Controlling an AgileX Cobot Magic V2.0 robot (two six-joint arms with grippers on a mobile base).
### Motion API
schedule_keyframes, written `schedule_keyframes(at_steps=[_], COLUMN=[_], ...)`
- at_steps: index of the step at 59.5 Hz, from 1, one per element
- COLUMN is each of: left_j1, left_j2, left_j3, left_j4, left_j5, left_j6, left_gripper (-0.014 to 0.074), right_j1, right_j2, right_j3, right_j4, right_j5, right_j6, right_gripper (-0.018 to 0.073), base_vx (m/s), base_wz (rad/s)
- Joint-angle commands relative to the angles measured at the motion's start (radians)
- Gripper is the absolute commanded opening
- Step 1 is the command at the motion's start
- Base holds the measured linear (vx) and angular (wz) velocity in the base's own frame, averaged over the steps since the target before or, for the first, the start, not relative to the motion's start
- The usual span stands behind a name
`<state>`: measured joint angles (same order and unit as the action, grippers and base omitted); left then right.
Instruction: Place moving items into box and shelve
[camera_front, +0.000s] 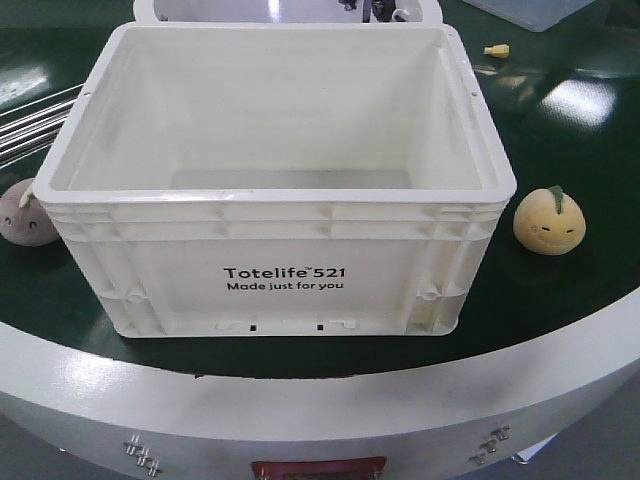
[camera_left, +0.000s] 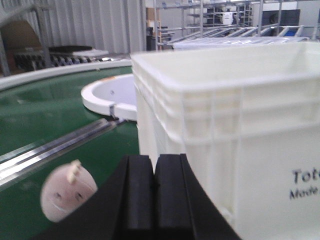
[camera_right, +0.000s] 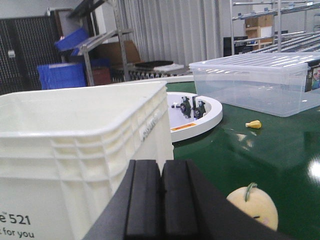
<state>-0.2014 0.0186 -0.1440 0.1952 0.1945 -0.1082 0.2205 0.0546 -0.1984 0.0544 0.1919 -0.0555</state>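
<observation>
Left gripper (camera_left: 154, 180), jaws together and empty, sits near the greyish-pink plush toy (camera_left: 66, 197). Right gripper (camera_right: 161, 192), likewise closed on nothing, is near the pale yellow plush toy (camera_right: 254, 207). The white Totelife tote (camera_front: 290, 192) stands empty between the toys. Picking seems unstarted: next, a gripper must open over its toy.

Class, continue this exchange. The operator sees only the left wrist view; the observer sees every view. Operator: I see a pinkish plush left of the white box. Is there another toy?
Observer: Yes, a pale yellow plush lies on the green surface at the box's other side, apart from it.
Operator: Is anything inside the box?
Observer: The front view shows no toy inside, though the near floor is hidden.
Operator: And the right arm?
Observer: The right gripper has its jaws shut, empty, with that plush low to its right.
</observation>
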Motion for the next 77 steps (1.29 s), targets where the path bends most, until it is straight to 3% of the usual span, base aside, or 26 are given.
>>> schedule_keyframes(at_steps=[1, 11, 21, 33, 49, 58, 73, 77], left_j1=[-0.001, -0.001, -0.001, -0.001, -0.001, -0.001, -0.001, -0.001], left_j2=[0.082, 0.281, 0.430, 0.477, 0.477, 0.477, 0.477, 0.477], left_j3=[-0.141, -0.373, -0.503, -0.516, -0.516, -0.516, -0.516, -0.516], left_j4=[0.066, 0.148, 0.150, 0.149, 0.149, 0.149, 0.150, 0.150], left_j5=[0.008, 0.081, 0.074, 0.020, 0.020, 0.019, 0.028, 0.027], left_j6=[-0.011, -0.095, -0.122, -0.122, -0.122, -0.112, -0.112, -0.112], left_gripper=[-0.0022, -0.0022, -0.0022, -0.0022, 0.0018, 0.0134, 0.0571, 0.0654], right_j1=[0.000, 0.000, 0.000, 0.000, 0.000, 0.000, 0.000, 0.000], right_j2=[0.100, 0.342, 0.514, 0.591, 0.611, 0.611, 0.611, 0.611], right_j3=[-0.154, -0.421, -0.609, -0.635, -0.635, -0.635, -0.635, -0.635], right_j4=[-0.021, -0.102, -0.106, -0.100, -0.100, -0.100, -0.104, -0.108], right_j5=[0.027, 0.090, 0.081, -0.008, -0.002, 0.049, 0.070, 0.070], right_j6=[-0.034, -0.041, -0.040, -0.040, -0.040, -0.040, -0.040, -0.040], right_gripper=[-0.0015, -0.0015, -0.0015, -0.0015, 0.0017, 0.0177, 0.0676, 0.0723], base_vx=[0.00, 0.00, 0.00, 0.00, 0.00, 0.00, 0.00, 0.00], base_wz=[0.00, 0.00, 0.00, 0.00, 0.00, 0.00, 0.00, 0.00])
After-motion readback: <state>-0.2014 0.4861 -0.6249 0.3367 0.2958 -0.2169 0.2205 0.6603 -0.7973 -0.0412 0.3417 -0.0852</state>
